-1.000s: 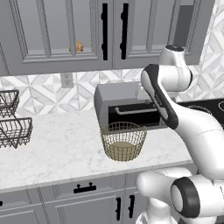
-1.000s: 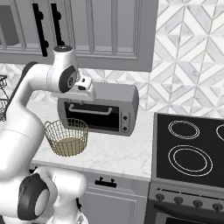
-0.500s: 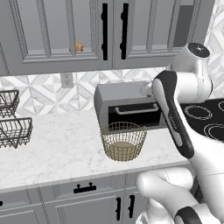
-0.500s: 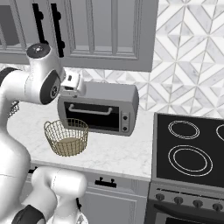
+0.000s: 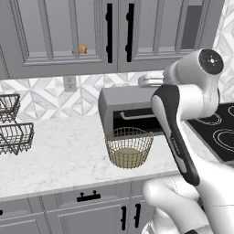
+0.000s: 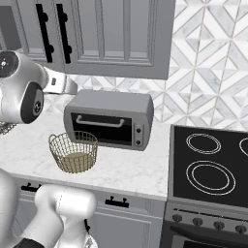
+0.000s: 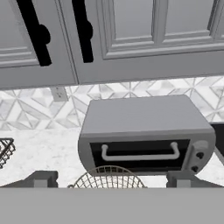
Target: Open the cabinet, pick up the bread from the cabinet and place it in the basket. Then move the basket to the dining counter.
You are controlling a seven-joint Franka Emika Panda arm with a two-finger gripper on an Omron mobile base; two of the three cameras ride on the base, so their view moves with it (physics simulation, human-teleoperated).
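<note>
The tool [image 7: 109, 178] stands wide apart at the bottom of the hand view, holding and touching nothing, its tips either side of the basket [image 7: 107, 177] rim, which is cut off there. The bread [image 5: 82, 48] sits behind the glass of the shut cabinet [image 5: 59, 36], upper left of the left base view, partly hidden by the door frame. The basket stands on the counter [image 5: 55, 155] just before a grey toaster oven [image 5: 130, 112]; wire racks [image 5: 11, 125] sit at far left.
</note>
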